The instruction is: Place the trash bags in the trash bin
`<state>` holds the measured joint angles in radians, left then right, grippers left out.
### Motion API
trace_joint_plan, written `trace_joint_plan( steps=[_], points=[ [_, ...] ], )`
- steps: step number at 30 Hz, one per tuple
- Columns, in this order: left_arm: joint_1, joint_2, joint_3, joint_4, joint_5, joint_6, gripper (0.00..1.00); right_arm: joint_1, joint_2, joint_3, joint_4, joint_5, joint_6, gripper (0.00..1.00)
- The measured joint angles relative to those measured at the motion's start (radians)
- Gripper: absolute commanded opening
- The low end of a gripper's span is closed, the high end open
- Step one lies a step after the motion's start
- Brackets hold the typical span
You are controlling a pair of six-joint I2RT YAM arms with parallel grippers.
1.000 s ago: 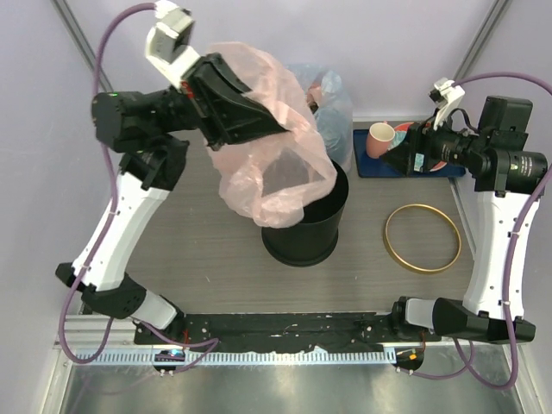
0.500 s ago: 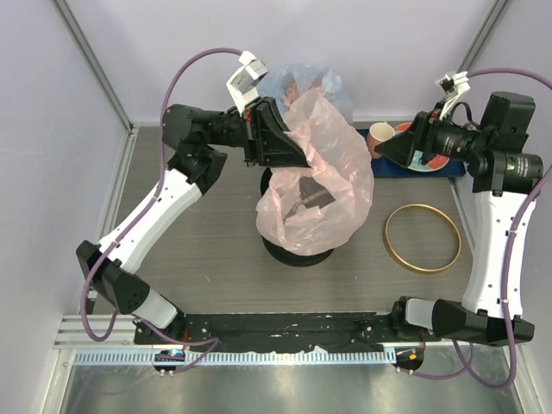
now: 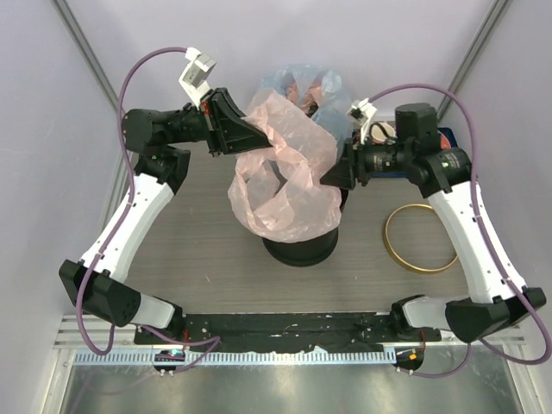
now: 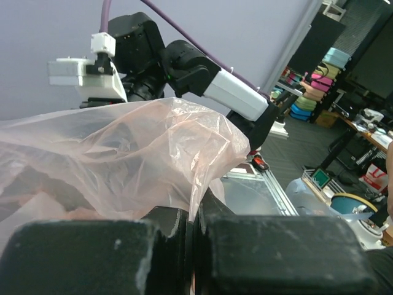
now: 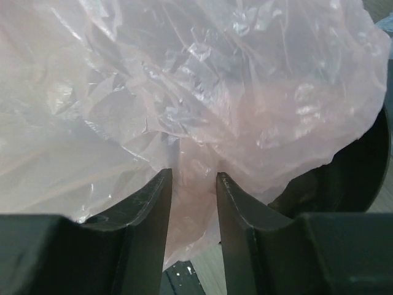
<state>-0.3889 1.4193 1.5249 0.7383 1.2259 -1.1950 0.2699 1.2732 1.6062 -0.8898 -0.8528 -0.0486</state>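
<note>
The pale-pink trash bag hangs open over the black trash bin at the table's middle and hides most of it. My left gripper is shut on the bag's upper left edge; in the left wrist view its jaws pinch a fold of the bag. My right gripper is open at the bag's right side; in the right wrist view its fingers straddle a fold of the bag, with the bin's rim at the right. The gold hoop lies flat, right of the bin.
A bluish translucent bag with reddish contents stands behind the bin. The dark blue tray is mostly hidden behind my right arm. Frame posts rise at both back corners.
My right arm has swung left from the tray to the bag's right side. My left gripper has pulled the bag's edge leftward, and the bag hangs lower over the bin.
</note>
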Motion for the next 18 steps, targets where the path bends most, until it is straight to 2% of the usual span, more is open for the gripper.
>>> trace_joint_plan(
  steps=[4, 8, 10, 12, 13, 16, 18],
  points=[
    [0.033, -0.003, -0.017, -0.074, -0.006, 0.066, 0.00, 0.080, 0.073, -0.008, 0.031, 0.116, -0.007, 0.24],
    [0.042, -0.008, -0.026, -0.230, -0.057, 0.203, 0.00, 0.094, 0.167, -0.019, 0.057, 0.227, -0.010, 0.20],
    [0.042, -0.008, -0.026, -0.314, -0.095, 0.269, 0.00, 0.094, 0.206, -0.016, 0.062, 0.270, -0.014, 0.30],
    [0.042, -0.008, -0.026, -0.378, -0.135, 0.321, 0.00, 0.094, 0.224, -0.004, 0.047, 0.296, -0.024, 0.49],
    [0.042, -0.008, -0.026, -0.405, -0.162, 0.346, 0.00, 0.093, 0.225, 0.010, 0.027, 0.303, -0.029, 0.55],
    [0.042, -0.006, -0.026, -0.460, -0.231, 0.398, 0.00, 0.087, 0.206, 0.084, -0.021, 0.321, -0.051, 0.66],
    [0.042, -0.005, -0.026, -0.483, -0.275, 0.418, 0.00, 0.079, 0.154, 0.119, -0.037, 0.342, -0.071, 0.67]
  ],
)
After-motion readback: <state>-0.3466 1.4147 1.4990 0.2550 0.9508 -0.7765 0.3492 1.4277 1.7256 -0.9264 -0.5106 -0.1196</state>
